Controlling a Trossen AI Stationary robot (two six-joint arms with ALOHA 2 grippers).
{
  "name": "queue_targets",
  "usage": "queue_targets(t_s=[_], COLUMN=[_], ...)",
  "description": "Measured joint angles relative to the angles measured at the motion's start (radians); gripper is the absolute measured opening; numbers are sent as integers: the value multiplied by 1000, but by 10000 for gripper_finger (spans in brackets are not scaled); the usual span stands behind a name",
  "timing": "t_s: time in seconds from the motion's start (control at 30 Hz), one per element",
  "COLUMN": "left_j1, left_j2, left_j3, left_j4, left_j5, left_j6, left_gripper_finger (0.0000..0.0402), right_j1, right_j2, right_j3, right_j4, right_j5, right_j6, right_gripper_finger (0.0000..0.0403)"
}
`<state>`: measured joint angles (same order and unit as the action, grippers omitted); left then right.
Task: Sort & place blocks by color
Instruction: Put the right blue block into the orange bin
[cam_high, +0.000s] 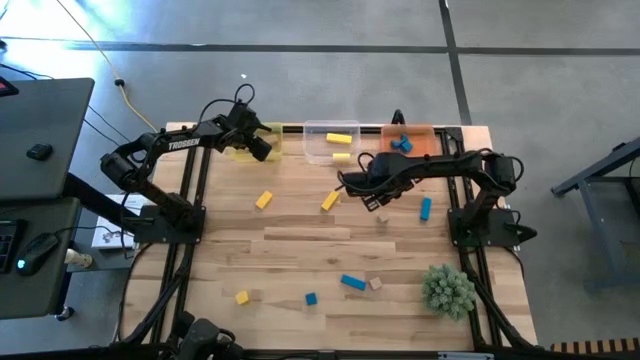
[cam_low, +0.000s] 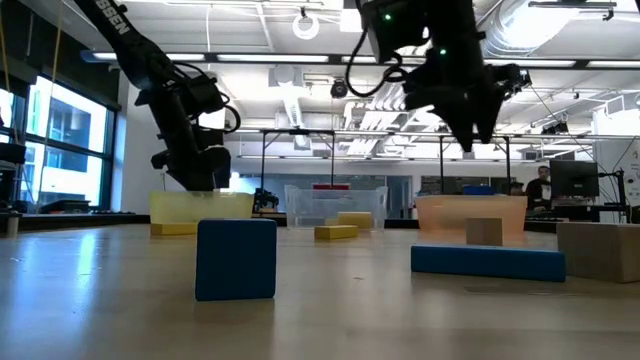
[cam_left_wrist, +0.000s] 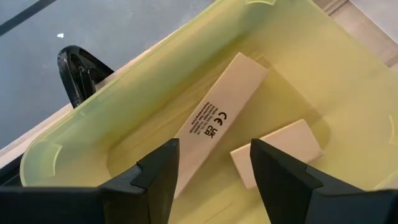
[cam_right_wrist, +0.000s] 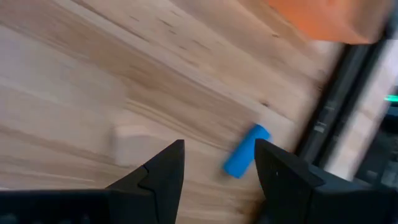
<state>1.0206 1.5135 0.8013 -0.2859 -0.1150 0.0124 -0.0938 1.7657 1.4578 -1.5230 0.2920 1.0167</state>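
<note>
Dark fingers of my left gripper (cam_left_wrist: 211, 180) stood apart with nothing between them, hanging over the yellow tub (cam_high: 262, 145) at the far left of the table (cam_high: 300, 240). Inside that tub lay two tan blocks, a long bar (cam_left_wrist: 217, 118) with printed marks and a shorter bar (cam_left_wrist: 277, 152) just beside it. Neither finger touched them.

My right gripper (cam_right_wrist: 214, 174) was also spread and empty, held above the bare wood toward the far right, in front of the orange tub (cam_high: 420, 140). Under it, on the table, lay a tan cube (cam_right_wrist: 130, 144) and a blue bar (cam_right_wrist: 245, 151), near each other but apart.

The clear tub (cam_high: 330, 143), between the other two, held two yellow blocks (cam_high: 340, 138). The orange tub held blue blocks (cam_high: 402, 144).

Blocks were scattered over the table. Two yellow ones (cam_high: 264, 200) (cam_high: 330, 201) lay mid-table. Along the near edge lay a small yellow cube (cam_high: 242, 297), a blue cube (cam_high: 311, 298), a blue bar (cam_high: 352, 282) and a tan cube (cam_high: 376, 284) just beside that bar. A green spiky ball (cam_high: 447, 288) sat at the near right.
</note>
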Motion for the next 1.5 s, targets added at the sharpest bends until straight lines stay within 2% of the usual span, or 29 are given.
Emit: queue_targets(t_s=[0.07,0.23,0.5,0.73,1.13,1.33,1.5], left_j1=[0,0,0,0,0,0,0], left_j2=[0,0,-16,-49,-93,-93,-93], left_j3=[0,1,2,2,2,2,3], left_j4=[0,-1,-2,-1,0,0,0], left_j5=[0,1,2,1,0,0,0], left_j6=[0,0,0,0,0,0,-5], left_gripper_finger=[188,188,188,188,188,188,188], right_j1=[7,10,2,2,2,2,0], right_j2=[0,-13,-91,-263,-565,-619,-612], right_j3=[0,-27,-234,-453,-730,-849,-887], right_j4=[-52,-48,-28,121,327,470,518], right_j5=[24,54,-3,-85,-102,-90,-74], right_j6=[4,-27,29,170,545,644,654], right_gripper_finger=[183,183,183,183,183,183,183])
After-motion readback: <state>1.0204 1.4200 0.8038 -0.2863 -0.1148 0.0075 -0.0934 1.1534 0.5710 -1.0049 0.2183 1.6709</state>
